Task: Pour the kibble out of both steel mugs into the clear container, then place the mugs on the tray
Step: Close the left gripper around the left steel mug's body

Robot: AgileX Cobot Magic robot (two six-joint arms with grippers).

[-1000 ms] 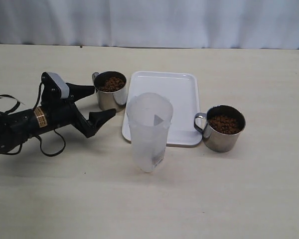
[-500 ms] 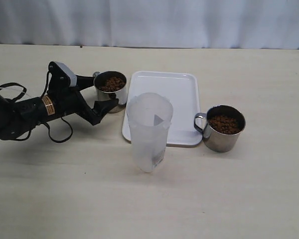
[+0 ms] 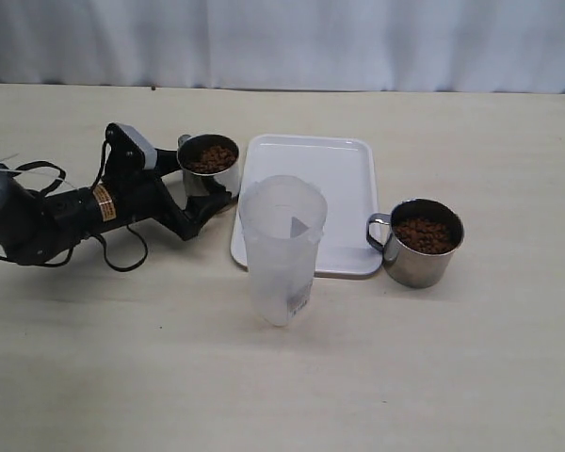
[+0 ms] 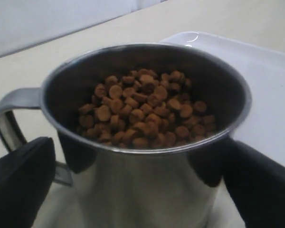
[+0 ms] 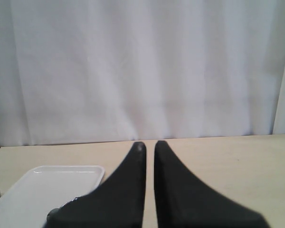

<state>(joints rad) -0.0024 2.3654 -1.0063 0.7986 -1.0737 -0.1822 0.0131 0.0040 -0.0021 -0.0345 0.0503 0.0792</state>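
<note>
I count two steel mugs, one clear container and one tray on the pale table point(image 3: 405, 377). My left gripper point(image 3: 202, 184) is spread wide around the left mug point(image 3: 210, 174). One black finger point(image 4: 19, 185) is by the handle side and the other is across the body. I cannot tell whether either pad touches the steel. That mug stands upright just beside the left edge of the white tray point(image 3: 334, 169), filled with brown kibble point(image 4: 142, 109).

The right mug point(image 3: 422, 245) stands upright at the tray's near right corner, and it also holds kibble. The clear container point(image 3: 282, 250) stands upright in front of the tray, between the mugs and nearer the camera. It bears a small grey triangle point(image 3: 299, 226) and a tiny sticker low down, too small to read. A yellowish label point(image 3: 99, 198) on my left arm is likewise unreadable.

My right gripper point(image 5: 149, 145) has its fingers closed together, raised above the table.
</note>
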